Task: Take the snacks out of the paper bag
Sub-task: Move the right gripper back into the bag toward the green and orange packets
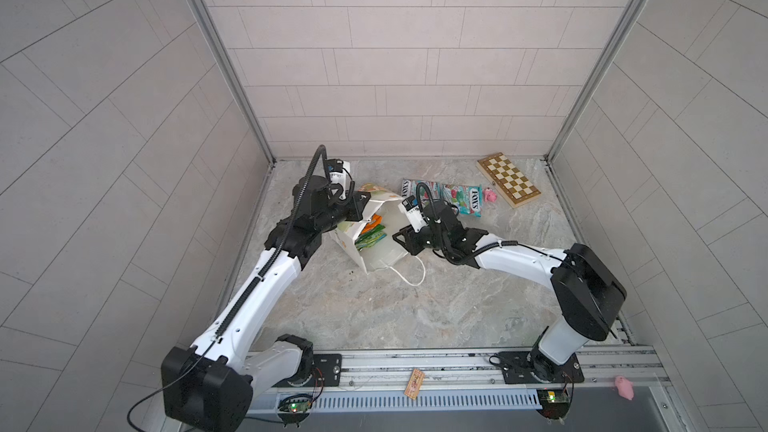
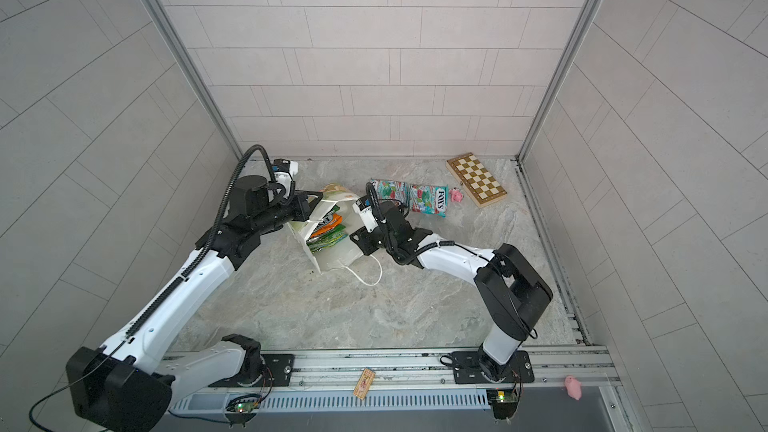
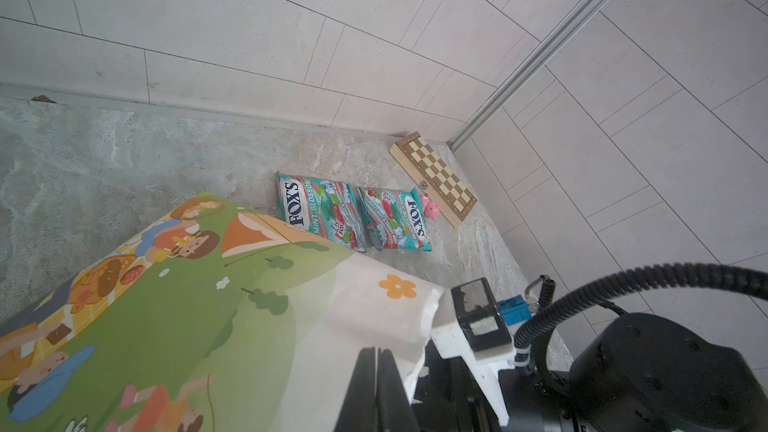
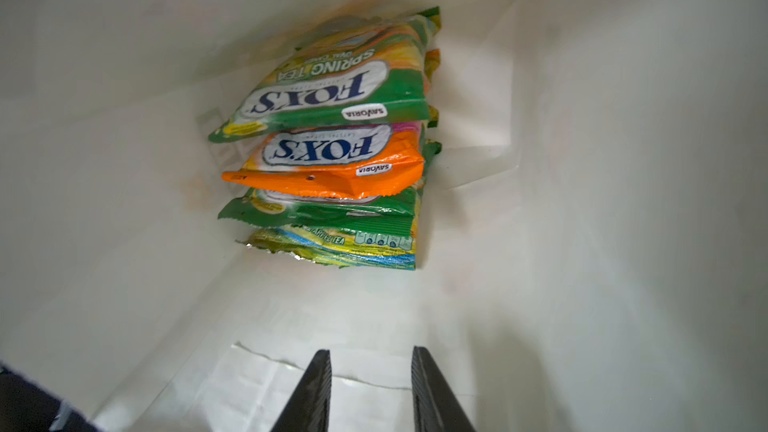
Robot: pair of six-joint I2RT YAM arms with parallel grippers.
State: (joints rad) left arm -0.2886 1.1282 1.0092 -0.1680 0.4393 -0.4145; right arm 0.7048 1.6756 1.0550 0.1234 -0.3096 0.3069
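The white paper bag [image 1: 347,241] [image 2: 332,257] lies tipped over on the table with its mouth facing right, and its picnic-print side [image 3: 187,305] faces the left wrist camera. My left gripper [image 3: 377,352] [image 1: 365,211] is shut on the bag's upper rim. Several snacks sit stacked deep inside: a green packet [image 4: 332,93], an orange one [image 4: 328,172] and more green-yellow ones beneath [image 1: 371,234]. My right gripper [image 4: 372,351] [image 1: 397,236] is open at the bag's mouth, resting over the inner wall with nothing between its fingers. Two teal packets [image 1: 417,189] [image 1: 463,199] lie on the table behind the bag.
A folded wooden chessboard [image 1: 509,179] lies in the back right corner with a small pink pig [image 1: 490,195] beside it. Another pink pig [image 1: 624,386] and a small wooden piece [image 1: 413,384] sit on the front rail. The bag's cord handle [image 1: 409,278] trails forward.
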